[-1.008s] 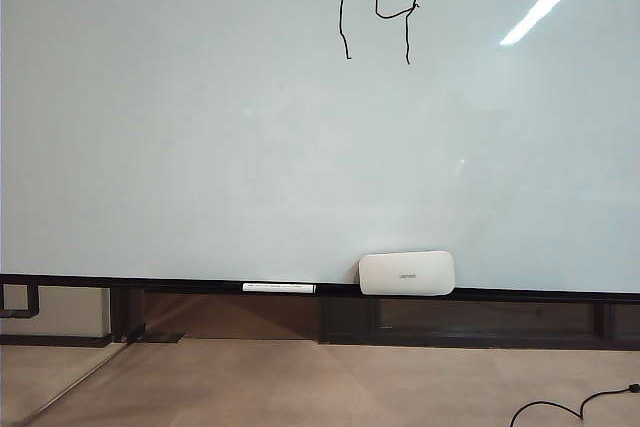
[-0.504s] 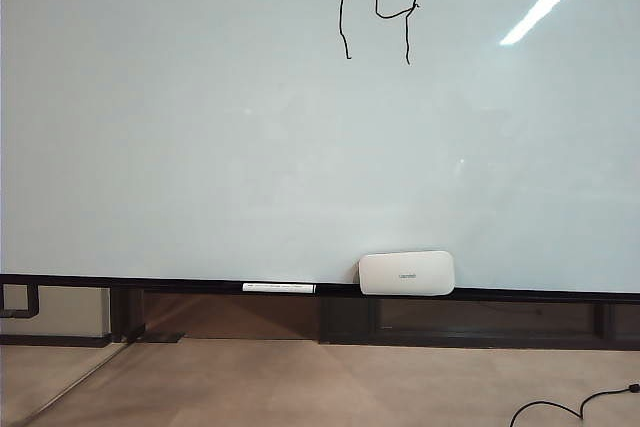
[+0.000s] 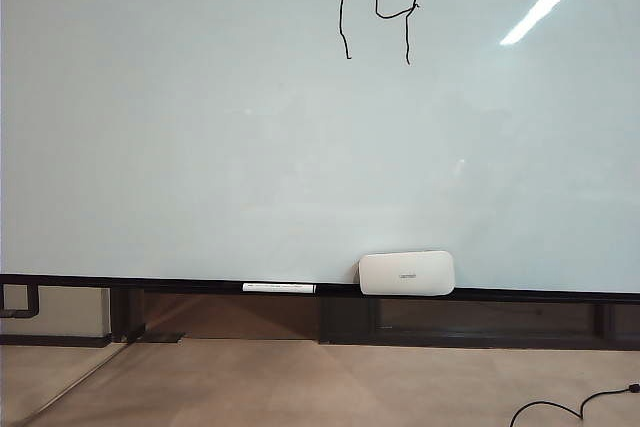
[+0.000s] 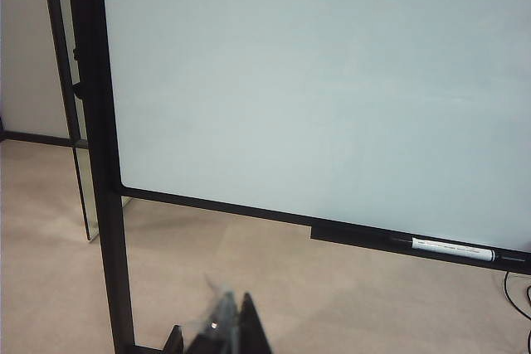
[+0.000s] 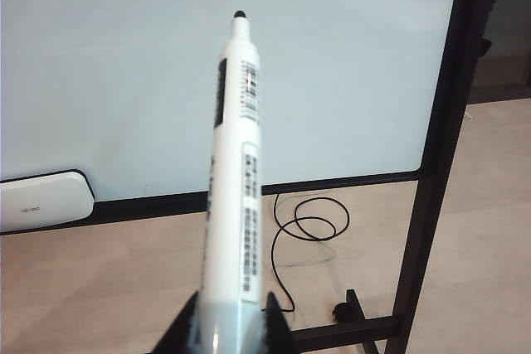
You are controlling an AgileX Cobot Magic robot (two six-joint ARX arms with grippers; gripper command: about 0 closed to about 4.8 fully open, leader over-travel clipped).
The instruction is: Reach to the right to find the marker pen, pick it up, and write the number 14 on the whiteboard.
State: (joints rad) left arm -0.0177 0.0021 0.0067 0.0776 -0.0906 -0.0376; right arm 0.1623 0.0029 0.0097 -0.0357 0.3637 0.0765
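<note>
The right gripper [image 5: 231, 329] is closed on the marker pen [image 5: 235, 180] — a white, round barrel with printed labels and a small black tip, pointing at the whiteboard [image 5: 124, 64] without touching it. The left gripper [image 4: 220, 339] shows only as dark, blurred finger ends, fully shut; nothing is seen in it. The glossy pale board [image 3: 200, 127] carries a thin black "14" [image 3: 380, 15]. On its black rail [image 3: 150, 284] rest a rounded white eraser [image 3: 407, 273] and a slim white pen [image 3: 279, 288].
</note>
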